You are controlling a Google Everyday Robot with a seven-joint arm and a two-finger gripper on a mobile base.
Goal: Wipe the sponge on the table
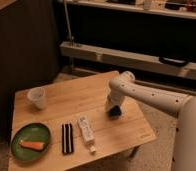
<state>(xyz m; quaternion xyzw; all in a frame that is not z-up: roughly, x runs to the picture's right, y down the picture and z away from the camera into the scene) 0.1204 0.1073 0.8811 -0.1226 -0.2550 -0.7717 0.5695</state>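
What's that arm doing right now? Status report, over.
Gripper low over table. Sponge at its tip, on the wood. White remote nearest, apart.

1. Far beyond my gripper, low over the right part of the table, a long cream shelf runs across.
2. Another shelf spans the far top.
3. A dark wall panel fills the left.
4. The floor is pale and speckled.
5. The light is dim and warm.
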